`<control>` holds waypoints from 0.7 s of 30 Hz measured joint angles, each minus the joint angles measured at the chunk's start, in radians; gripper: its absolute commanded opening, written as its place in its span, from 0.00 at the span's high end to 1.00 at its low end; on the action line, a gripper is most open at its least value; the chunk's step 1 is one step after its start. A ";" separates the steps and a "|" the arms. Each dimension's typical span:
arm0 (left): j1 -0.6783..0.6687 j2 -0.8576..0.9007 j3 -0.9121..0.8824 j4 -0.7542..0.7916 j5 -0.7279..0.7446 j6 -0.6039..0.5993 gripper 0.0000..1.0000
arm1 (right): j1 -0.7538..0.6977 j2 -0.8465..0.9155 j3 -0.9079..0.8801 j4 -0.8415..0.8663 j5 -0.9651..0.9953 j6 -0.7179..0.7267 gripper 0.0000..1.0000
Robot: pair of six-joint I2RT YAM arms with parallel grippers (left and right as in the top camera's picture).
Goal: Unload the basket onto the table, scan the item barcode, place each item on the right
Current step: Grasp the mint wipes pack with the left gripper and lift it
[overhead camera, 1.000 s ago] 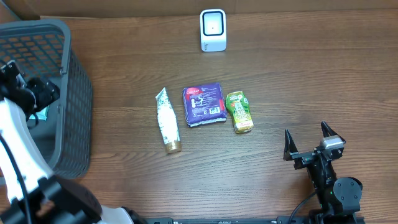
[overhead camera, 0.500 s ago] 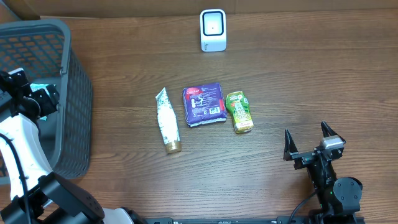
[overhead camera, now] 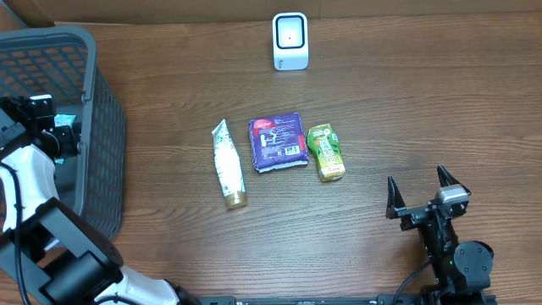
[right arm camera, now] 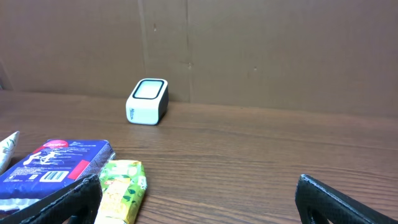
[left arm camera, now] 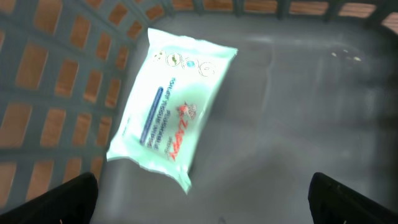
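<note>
Pale green plastic wipes packet [left arm camera: 171, 112]: print blurred, unreadable.
Grey plastic mesh basket [overhead camera: 93, 102]: cut off by overhead's left edge.
Purple rectangular packet [right arm camera: 53, 165]: cropped at right wrist view's left edge.
White squeeze tube [right arm camera: 6, 146]: only its tip shows there.
Green drink pouch [right arm camera: 121, 186]: near end cut by bottom edge.

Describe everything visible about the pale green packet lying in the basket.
The pale green packet is a soft, flat plastic pouch, likely wet wipes, with blue and red print. It lies face up, diagonal in the left wrist view, on the floor of the grey basket, close beside its lattice wall. Nothing else touches it.
</note>
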 measured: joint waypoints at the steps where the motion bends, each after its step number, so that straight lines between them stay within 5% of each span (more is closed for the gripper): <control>1: 0.000 0.009 0.000 0.020 0.000 0.013 0.00 | 0.000 0.000 0.000 0.000 0.000 -0.001 0.00; 10: 0.000 0.101 0.010 0.095 -0.006 0.076 0.00 | 0.000 0.000 0.000 0.000 0.000 0.000 0.00; 21: 0.000 0.273 0.256 -0.070 -0.007 0.076 0.00 | 0.000 0.000 0.000 0.000 0.000 0.000 0.00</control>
